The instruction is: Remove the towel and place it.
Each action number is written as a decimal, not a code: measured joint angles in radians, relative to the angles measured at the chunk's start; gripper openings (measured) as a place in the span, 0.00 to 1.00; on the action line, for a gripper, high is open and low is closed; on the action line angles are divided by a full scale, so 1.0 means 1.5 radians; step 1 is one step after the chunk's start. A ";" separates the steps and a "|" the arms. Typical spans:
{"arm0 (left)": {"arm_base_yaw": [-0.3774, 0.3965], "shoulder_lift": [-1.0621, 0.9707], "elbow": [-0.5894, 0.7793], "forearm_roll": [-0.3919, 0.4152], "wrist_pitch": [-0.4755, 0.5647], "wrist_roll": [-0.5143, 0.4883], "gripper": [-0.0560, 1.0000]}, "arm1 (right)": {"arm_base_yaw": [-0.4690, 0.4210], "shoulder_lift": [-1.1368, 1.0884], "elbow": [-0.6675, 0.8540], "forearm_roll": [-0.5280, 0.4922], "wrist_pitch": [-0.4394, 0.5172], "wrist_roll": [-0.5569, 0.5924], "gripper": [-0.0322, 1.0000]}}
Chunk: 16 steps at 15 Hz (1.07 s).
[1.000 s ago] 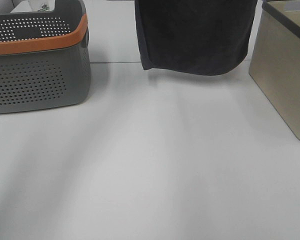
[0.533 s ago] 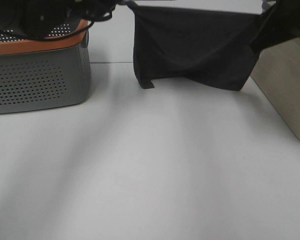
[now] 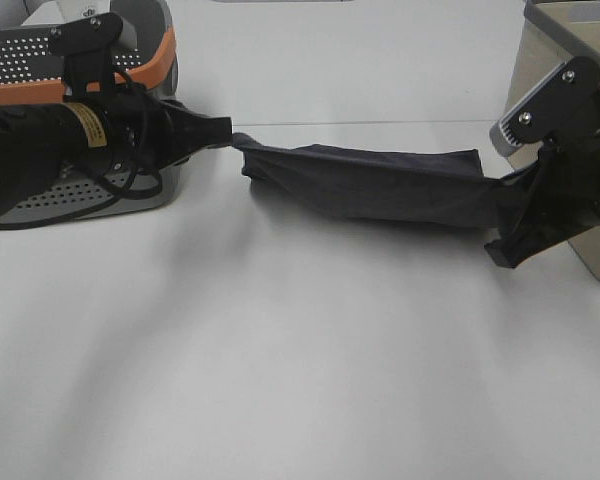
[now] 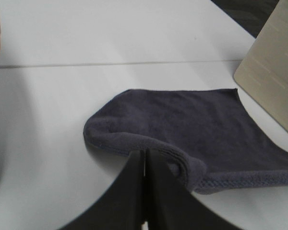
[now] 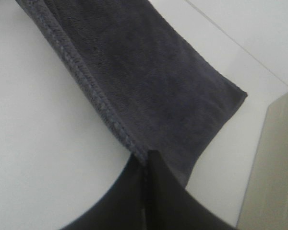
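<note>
- While stretched between the two arms, hangs low across the white table [image 3: 300, 360] in the exterior high view: dark charcoal towel [image 3: 380, 185], folded into a long band, clear of the tabletop along its middle.
- Nearest the camera: bare white tabletop, nothing on it.
- Further back on the left: left gripper [image 3: 230, 133], jaws pressed together on one end of the towel, that end bunched into a narrow point at the tips.
- From the left wrist view: same gripper [image 4: 144, 165] pinched tight on a rolled, stitched edge of the towel [image 4: 182, 124], cloth spreading flat over the table beyond the tips.
- Further back on the right: right gripper [image 3: 507, 215], closed on the other end of the towel, just in front of the beige bin [image 3: 550, 110].
- From the right wrist view: same gripper [image 5: 145, 160] clamped on the hemmed edge of the towel [image 5: 149, 72], cloth running away from the tips as a flat strip over the table, one square corner lying free.
- Behind the left arm: grey perforated basket [image 3: 80, 205] with an orange rim, partly hidden by the arm's body and cables.
- At the far right edge: beige bin with a dark rim, cut off by the frame.
- Towel outside both containers, between them, touching neither as far as can be seen.
</note>
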 joint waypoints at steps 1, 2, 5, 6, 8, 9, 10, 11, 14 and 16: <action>0.000 -0.001 0.015 0.000 0.000 0.000 0.05 | 0.001 -0.001 0.023 0.000 -0.026 0.000 0.05; 0.000 -0.001 0.028 0.001 0.005 0.000 0.05 | 0.001 0.003 0.045 0.000 -0.045 0.000 0.05; -0.002 -0.001 0.053 0.003 0.027 0.000 0.05 | 0.001 0.040 0.079 -0.002 -0.073 0.000 0.05; -0.002 -0.001 0.064 0.005 0.035 0.000 0.05 | 0.001 0.065 0.085 -0.002 -0.086 0.000 0.05; -0.002 -0.001 0.081 0.009 0.046 0.000 0.05 | 0.001 0.110 0.096 -0.002 -0.115 0.000 0.05; -0.002 -0.001 0.087 0.010 0.052 0.000 0.05 | 0.001 0.133 0.099 -0.005 -0.127 0.000 0.05; -0.002 -0.001 0.093 0.010 0.059 0.000 0.05 | 0.001 0.153 0.099 -0.013 -0.135 0.000 0.05; -0.002 -0.001 0.094 0.011 0.067 0.000 0.05 | 0.001 0.167 0.099 -0.025 -0.139 0.000 0.05; 0.003 -0.001 0.095 0.021 0.115 0.000 0.21 | 0.001 0.178 0.103 -0.045 -0.105 0.000 0.25; 0.003 -0.001 0.095 0.025 0.121 0.000 0.47 | 0.001 0.178 0.103 -0.048 -0.103 0.000 0.47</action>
